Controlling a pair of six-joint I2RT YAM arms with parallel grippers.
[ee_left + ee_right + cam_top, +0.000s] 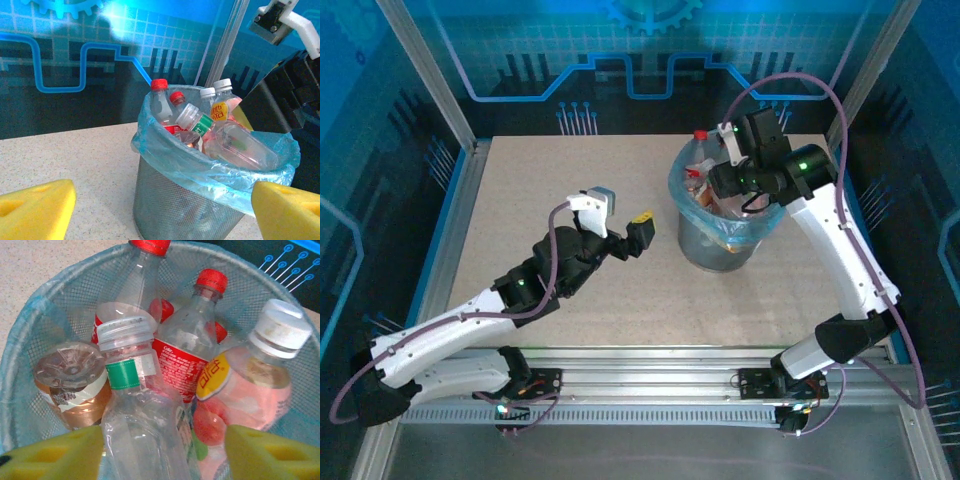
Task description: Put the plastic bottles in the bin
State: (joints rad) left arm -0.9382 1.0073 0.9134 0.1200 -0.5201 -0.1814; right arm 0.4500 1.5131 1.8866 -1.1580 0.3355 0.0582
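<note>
Round grey mesh bin [718, 250], lined with light-blue bag [165, 150], upper right of top view, heaped with small clear plastic bottles [175, 355]. Your right gripper [165, 452] over heap, wide, empty; left gripper [625, 218] wide, frame centre. Risk: retreat carelessly and you snag bag, spilling protruding bottles.

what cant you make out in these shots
- Bottle count: in the right wrist view the upper plastic bottles cover any beneath.
- Bin base: cut off by the left wrist view's bottom edge.
- Brown label print: too blurred, right wrist view.
</note>
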